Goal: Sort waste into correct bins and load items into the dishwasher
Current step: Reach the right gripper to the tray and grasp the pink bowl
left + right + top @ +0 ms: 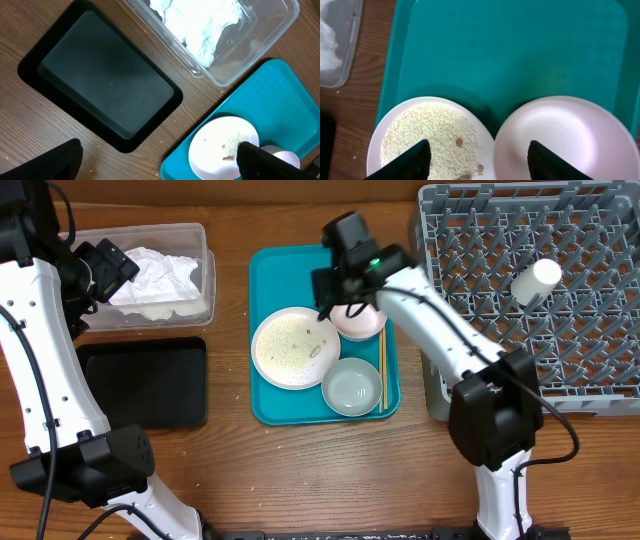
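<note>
Since the right gripper (483,160) hangs with one finger over the plate (479,131) and the other over the pink bowl (565,130), which sit rim against rim on the teal tray (510,50), closing here would likely catch both edges. A tilt of the plate would then spill its rice scraps (427,132) on the tray instead of into a bin. Its jaws stand partly open and hold nothing; whether the tips touch the dishes I cannot tell. The left gripper (159,150) gapes wide and empty near the black tray (100,85) and the clear tub (240,65), where the napkin (200,20) lies. The blue-white bowl (352,388) sits on the teal tray; the cup (535,280) lies in the dish rack (600,370).
</note>
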Available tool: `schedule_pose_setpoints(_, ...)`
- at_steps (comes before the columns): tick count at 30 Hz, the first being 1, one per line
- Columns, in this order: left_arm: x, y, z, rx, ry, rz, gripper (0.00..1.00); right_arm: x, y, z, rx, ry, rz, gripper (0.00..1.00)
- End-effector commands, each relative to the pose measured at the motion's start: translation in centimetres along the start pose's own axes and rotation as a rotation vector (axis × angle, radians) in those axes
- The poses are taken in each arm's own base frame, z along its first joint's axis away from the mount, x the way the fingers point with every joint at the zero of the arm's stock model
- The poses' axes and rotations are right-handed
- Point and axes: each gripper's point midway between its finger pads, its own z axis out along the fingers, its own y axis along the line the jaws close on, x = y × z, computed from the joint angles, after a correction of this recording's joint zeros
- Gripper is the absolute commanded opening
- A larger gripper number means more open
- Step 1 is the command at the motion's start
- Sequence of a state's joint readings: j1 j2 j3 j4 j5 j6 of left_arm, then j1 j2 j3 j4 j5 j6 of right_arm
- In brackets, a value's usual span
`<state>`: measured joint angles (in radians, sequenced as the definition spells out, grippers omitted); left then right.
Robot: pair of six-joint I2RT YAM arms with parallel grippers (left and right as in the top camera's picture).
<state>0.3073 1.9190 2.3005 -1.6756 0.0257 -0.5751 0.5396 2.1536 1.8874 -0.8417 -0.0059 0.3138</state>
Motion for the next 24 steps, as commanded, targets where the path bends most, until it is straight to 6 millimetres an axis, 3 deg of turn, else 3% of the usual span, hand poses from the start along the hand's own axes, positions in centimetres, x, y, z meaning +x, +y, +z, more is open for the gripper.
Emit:
schedule_pose_setpoints(1,-0.1,-0.3,0.0,0.003,-0.006,-0.005,1.00,0.4,-0.9,0.9,0.153,-0.067,0.115,0.63)
schedule_pose_setpoints(15,-0.1,-0.3,0.0,0.003,-0.006,-0.005,1.00,3.6,-2.2,5.4,0.220,0.023,0.203,0.57)
schedule_pose_setpoints(24,-0.1,-0.3,0.0,0.003,-0.006,-0.005,1.00,3.6,-2.3,5.7,0.221,0.024,0.203,0.36)
